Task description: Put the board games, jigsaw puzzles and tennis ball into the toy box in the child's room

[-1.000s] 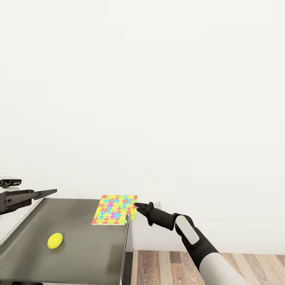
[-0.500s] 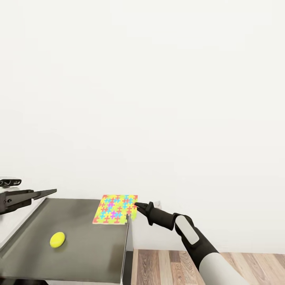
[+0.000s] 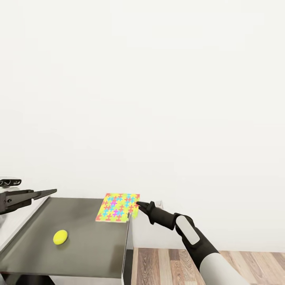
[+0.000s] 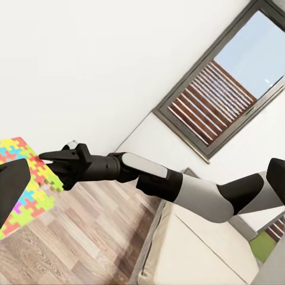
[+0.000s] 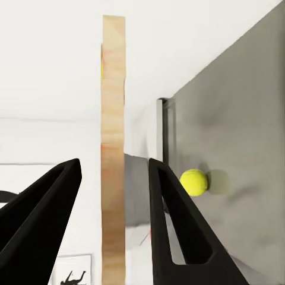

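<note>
Table (image 3: 91,245): dark grey top, lower left of the head view. Wooden floor (image 3: 166,265) at lower right.

Jigsaw puzzle (image 3: 118,207): multicoloured board at the table's far right corner, its right edge past the table edge. The wrist view shows its tan edge (image 5: 113,148) standing between the two spread fingers.

Right hand (image 3: 138,204): fingertips at the puzzle's right edge; contact cannot be told.

Tennis ball (image 3: 60,236): yellow, on the table, lower left, well apart from the puzzle.

Left hand (image 3: 49,192): at the left frame edge above the table; spread or pressed together cannot be told.
</note>
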Tool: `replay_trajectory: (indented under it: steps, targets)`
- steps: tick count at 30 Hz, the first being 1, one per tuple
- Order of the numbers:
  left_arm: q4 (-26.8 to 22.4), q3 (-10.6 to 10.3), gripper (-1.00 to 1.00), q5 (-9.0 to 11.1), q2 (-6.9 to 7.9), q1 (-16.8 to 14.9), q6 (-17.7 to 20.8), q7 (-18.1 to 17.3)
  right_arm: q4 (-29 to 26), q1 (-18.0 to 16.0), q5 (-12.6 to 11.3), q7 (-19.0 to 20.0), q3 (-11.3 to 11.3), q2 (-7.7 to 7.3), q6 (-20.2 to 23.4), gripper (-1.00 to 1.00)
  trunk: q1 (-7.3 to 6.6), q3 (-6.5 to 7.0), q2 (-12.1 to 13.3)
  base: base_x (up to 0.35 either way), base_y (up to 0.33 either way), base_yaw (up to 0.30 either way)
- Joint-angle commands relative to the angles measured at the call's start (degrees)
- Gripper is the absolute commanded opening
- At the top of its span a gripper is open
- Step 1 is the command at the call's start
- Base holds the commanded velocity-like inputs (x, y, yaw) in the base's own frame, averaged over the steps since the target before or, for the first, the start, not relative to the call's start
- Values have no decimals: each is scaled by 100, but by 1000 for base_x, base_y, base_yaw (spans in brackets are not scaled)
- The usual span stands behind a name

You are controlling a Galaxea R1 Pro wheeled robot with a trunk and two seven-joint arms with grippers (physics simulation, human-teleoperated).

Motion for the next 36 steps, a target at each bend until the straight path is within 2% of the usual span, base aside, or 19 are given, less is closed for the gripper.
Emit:
replay_trajectory:
  steps: [1,7,17,31,36]
  targets:
    - [1,0,100,-3,2,-4,61,-22,2,-4,-1,12,1,0,-2,-100,-20,8,33,0,0,0]
    - [-2,-8,100,-3,-3,-4,61,-22,2,-3,3,15,5,1,-29,-100,-152,120,274,0,0,24]
    - [-2,-7,100,-3,-6,-4,61,-22,-5,-3,6,14,20,12,-42,-100,-372,344,675,0,0,161]
    - [-2,-14,100,-3,-6,-4,61,-22,-10,-3,7,14,20,9,-50,-100,-679,599,1236,0,0,10]
    - [-2,-13,100,-9,-7,-4,61,-22,-15,-3,7,2,25,19,-50,-100,-679,616,1236,0,0,122]
